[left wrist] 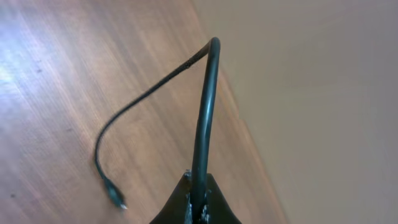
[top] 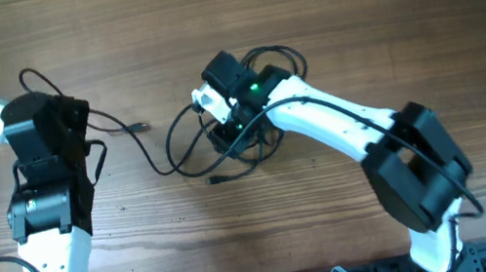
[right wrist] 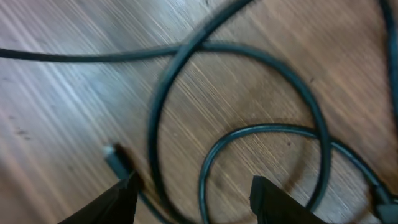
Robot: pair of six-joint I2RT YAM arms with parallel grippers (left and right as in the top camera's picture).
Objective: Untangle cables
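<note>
My left claw (left wrist: 198, 210) is clamped on one cable (left wrist: 205, 106), whose free plug (left wrist: 115, 198) lies toward the tangle (top: 249, 140) mid-tabletop (top: 349, 0). My right claw (right wrist: 193, 190) hangs spread directly over those loops, so that arm is nearer for the next strand

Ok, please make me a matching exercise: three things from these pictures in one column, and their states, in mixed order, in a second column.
Column one:
1. left gripper
2. right gripper
3. table

Column two:
A. open, just above the cable loops
B. brown wood, lying under everything
C. shut on one cable

Pairs: 1-C, 2-A, 3-B.
</note>
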